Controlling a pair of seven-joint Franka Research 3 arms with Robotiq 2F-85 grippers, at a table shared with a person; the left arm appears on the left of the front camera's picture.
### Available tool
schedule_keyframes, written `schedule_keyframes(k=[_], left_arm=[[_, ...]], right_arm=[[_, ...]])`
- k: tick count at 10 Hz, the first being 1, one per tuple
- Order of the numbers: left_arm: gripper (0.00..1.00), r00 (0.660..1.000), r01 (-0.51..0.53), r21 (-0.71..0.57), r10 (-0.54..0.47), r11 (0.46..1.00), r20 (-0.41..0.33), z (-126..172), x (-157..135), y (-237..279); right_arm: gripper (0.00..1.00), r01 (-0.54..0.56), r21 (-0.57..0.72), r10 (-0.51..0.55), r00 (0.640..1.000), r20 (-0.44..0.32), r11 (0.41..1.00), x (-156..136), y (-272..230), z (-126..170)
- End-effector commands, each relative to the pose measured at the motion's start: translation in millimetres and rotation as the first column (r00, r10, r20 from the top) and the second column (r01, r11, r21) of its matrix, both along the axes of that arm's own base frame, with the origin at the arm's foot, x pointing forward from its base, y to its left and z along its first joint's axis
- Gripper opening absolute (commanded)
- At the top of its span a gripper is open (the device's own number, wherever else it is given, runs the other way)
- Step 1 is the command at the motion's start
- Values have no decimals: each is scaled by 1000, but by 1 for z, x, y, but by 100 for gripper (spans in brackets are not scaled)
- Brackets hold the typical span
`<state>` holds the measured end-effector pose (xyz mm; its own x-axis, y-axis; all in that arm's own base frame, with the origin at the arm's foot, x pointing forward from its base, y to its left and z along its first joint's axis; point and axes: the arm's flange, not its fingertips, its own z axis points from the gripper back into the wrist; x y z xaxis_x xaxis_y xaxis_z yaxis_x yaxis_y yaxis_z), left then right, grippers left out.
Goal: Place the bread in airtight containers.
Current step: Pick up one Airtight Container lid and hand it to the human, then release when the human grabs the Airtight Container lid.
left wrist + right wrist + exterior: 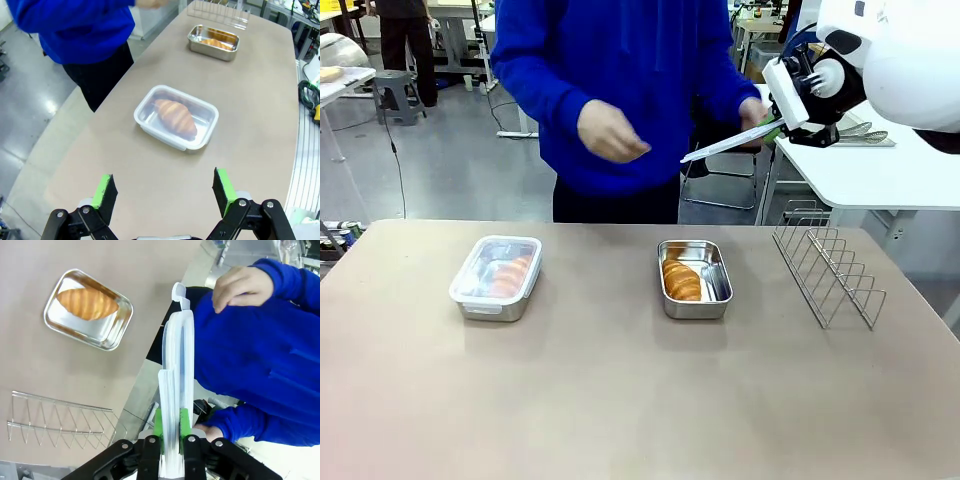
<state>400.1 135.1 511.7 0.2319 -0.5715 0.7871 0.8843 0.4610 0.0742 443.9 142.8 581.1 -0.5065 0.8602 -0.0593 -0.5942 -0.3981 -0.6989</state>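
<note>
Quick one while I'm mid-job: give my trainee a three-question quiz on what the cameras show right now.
1. True or false: both steel containers already have lids on.
2. What is the right gripper holding?
3. Which is open: A) left gripper, B) right gripper?

Key:
1. False. The left container is lidded over its croissant; the right container stands open with a croissant inside.
2. A clear plastic lid, clamped on edge, raised near the person's hand.
3. A.

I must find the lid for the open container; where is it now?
The clear lid is in the right gripper, raised above the table's far right edge, near the person's hand.
</note>
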Motion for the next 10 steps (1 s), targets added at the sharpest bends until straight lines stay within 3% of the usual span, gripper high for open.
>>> schedule_keyframes(k=[1,10], left_arm=[[100,1000,8,-6,-8,1000,10,0,-1,-1],[100,1000,8,-6,-8,1000,10,0,-1,-1]], right_arm=[[0,11,3,-11,1000,7,1000,-4,-2,3],[0,11,3,-11,1000,7,1000,-4,-2,3]])
